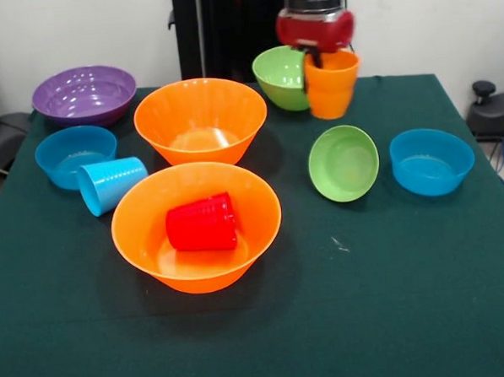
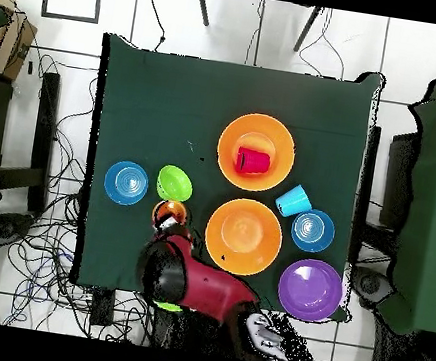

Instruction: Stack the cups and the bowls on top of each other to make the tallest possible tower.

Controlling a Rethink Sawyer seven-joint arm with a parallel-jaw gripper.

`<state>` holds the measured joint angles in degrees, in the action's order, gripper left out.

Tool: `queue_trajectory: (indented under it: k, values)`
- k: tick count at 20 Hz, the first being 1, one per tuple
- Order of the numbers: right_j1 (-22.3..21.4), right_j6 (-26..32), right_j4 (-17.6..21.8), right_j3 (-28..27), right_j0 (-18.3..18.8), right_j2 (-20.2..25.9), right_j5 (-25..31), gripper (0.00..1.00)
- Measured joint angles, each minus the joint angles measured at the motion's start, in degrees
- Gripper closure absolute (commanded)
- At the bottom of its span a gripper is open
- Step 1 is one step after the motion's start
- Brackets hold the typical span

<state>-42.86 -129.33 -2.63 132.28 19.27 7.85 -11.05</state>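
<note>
**Orange cup lifted, tower not yet begun**

Holding the orange cup (image 1: 332,84) by its rim, jaws (image 1: 317,61) pinching one wall of it, above the far part of the desk (image 1: 428,314). Hanging upright, mouth up, long axis vertical, just beside a green bowl (image 1: 282,77) that is standing upright behind it. Cannot tell whether the cup touches that bowl.

Judged as the carrying step: first cup picked up, nothing stacked yet. Next move probably calls for bringing the cup over the empty orange bowl (image 1: 200,119) near the middle, and for turning it mouth down if a wider base is wanted for the purple bowl (image 1: 84,93).

Lying elsewhere: red cup (image 1: 201,222) on its side inside the nearer orange bowl (image 1: 196,225), long axis across the view, mouth direction unclear. Light blue cup (image 1: 111,184) also on its side, mouth toward the view's left, resting against a small blue bowl (image 1: 74,155)
</note>
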Motion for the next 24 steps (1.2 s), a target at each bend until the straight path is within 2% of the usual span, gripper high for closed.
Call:
queue_trajectory:
  k: [2,4,8,12,18,22,24]
  values:
    - [1.32,0.0,3.0,-0.02,5.5,1.34,0.0,1.0]
    - [2.3,0.0,5.11,0.01,9.03,1.9,0.0,1.0]
    - [3.13,0.0,8.31,0.32,12.95,2.18,0.0,1.0]
    - [1.95,0.0,9.63,2.01,11.62,1.46,0.01,1.0]
    - [-2.4,0.0,10.33,6.04,9.29,1.52,0.01,1.0]
    - [-4.37,0.0,11.66,7.93,10.29,1.7,0.01,1.0]
    - [-5.47,0.0,12.98,8.95,12.17,2.06,0.0,1.0]
